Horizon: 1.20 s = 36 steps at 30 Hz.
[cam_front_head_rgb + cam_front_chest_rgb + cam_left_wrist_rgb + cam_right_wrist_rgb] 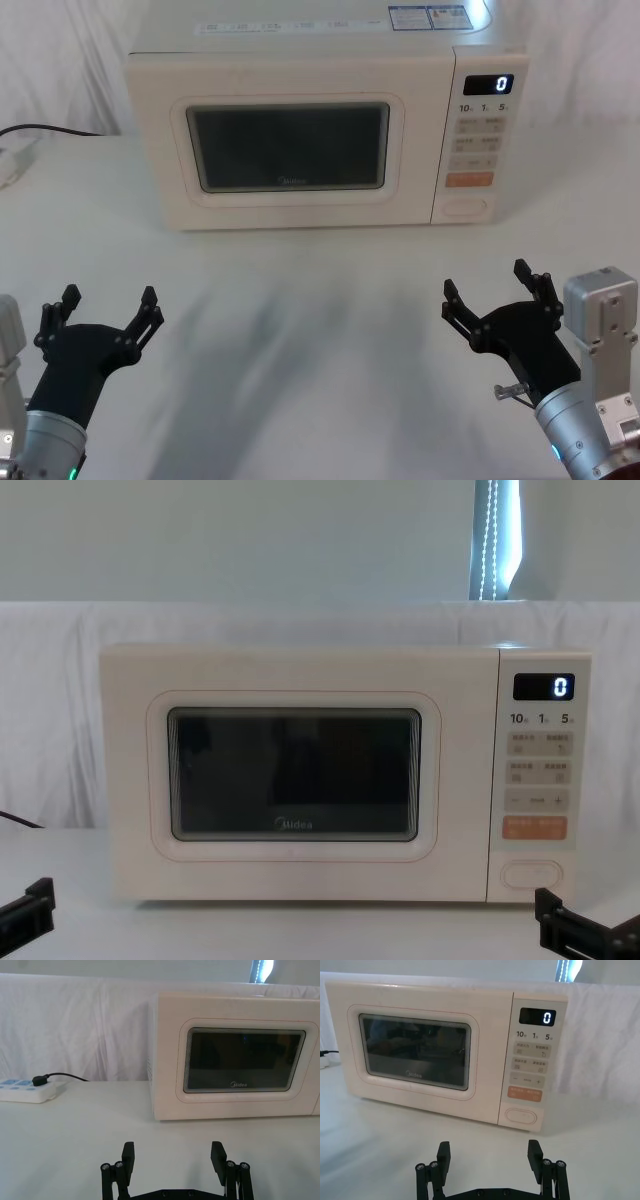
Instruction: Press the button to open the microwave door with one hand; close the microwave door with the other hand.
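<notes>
Microwave door point(290, 148): smooth cream panel, shut.

A white counter point(300, 330) meets a white cloth point(60, 710) behind it. A bright window point(497, 540) glows at 1 o'clock.

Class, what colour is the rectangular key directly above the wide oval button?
Orange rectangular key, clearest in the right wrist view.

Bright even light, soft grey shadows on the table point(300, 330), window glare behind, sharp focus
</notes>
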Available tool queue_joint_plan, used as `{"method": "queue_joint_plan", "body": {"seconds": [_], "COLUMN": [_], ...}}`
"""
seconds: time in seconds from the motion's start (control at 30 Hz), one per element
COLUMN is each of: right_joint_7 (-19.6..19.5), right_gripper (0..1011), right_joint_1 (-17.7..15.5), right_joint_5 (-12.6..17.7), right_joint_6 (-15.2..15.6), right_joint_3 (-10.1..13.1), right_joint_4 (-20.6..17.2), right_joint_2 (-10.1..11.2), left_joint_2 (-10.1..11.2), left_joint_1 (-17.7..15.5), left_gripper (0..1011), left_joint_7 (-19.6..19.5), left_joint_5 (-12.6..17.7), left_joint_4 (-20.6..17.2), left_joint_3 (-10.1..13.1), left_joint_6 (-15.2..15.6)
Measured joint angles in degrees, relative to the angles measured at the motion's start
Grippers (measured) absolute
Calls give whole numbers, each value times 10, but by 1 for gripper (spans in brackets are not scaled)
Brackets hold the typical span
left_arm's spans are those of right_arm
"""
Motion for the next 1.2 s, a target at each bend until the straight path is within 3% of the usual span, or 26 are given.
{"method": "queue_joint_plan", "body": {"seconds": [1.2], "right_joint_7": [0], "right_gripper": [1002], "right_joint_1": [0], "right_joint_5": [0], "right_joint_6": [0], "right_joint_3": [0], "right_joint_4": [0], "right_joint_2": [0], "left_joint_2": [0], "left_joint_1": [0], "left_gripper": [1001], "left_joint_7": [0], "left_joint_5": [0], "left_joint_4": [0], "left_joint_3": [0], "left_joint_6": [0]}}
